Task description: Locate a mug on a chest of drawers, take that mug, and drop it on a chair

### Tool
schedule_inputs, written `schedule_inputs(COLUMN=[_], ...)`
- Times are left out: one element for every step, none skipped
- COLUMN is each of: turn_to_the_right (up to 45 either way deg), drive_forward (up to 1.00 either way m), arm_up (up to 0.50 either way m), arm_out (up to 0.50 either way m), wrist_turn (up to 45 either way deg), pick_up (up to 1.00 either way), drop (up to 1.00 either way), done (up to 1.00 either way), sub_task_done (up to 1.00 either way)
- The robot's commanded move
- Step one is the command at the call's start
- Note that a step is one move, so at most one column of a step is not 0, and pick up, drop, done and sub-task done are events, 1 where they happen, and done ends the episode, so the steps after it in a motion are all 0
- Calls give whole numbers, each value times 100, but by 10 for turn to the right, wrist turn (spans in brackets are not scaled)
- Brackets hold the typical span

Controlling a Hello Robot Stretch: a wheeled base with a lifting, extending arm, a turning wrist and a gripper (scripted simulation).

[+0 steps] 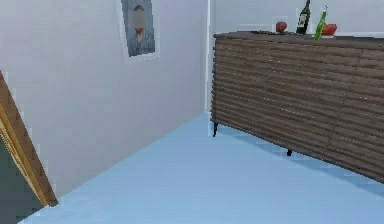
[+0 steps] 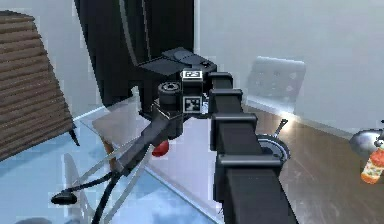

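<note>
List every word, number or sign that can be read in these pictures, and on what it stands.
No text can be read.
Dark glass bottle on the brown slatted wooden chest of drawers: any label too small.
Framed wall picture: nothing legible.
White squares on the dark arm: black marks, no letters.

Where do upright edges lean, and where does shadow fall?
Forward view: the brown frame at the left leans only in the picture; shadow lies on the floor under the chest of drawers. Arm side view: the chest of drawers leans likewise.

Slatted chest (image 1: 290, 90) at forward view's right; on top: dark bottle (image 1: 304, 17), green bottle (image 1: 321, 22), red ball (image 1: 281, 27), red lump (image 1: 329, 30).
</note>
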Motion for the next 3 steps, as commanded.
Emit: schedule_inputs(turn_to_the_right=[0, 0, 0], drive_forward=[0, 0, 0], arm_up=[0, 0, 0], arm_out=[0, 0, 0], wrist_turn=[450, 450, 210], pick_up=[0, 0, 0], drop=[0, 0, 0], done=[0, 0, 0], sub_task_done=[0, 0, 0])
